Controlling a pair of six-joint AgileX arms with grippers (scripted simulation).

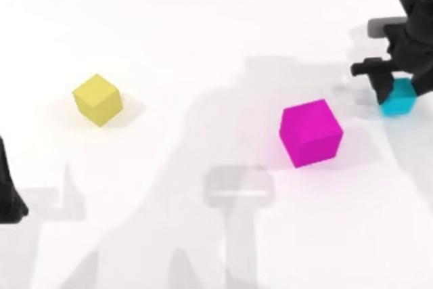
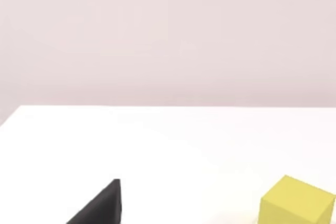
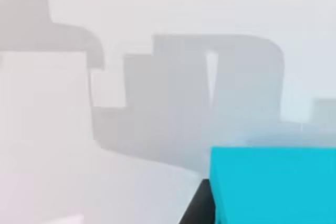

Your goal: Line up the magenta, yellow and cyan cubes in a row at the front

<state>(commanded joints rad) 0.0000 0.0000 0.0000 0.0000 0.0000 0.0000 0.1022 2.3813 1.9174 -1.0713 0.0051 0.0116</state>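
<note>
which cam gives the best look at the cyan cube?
Right wrist view: the cyan cube fills the near corner, unobstructed. In the top view the right gripper partly covers it, at the table's right. The left wrist view misses it.

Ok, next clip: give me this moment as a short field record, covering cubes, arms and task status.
magenta cube: right of centre, standing alone
yellow cube: left side, untouched
cyan cube: far right, at the right gripper
right gripper: down at the cyan cube, fingers on either side of it
left arm: parked at the left edge
row at front: not formed, cubes scattered
</note>
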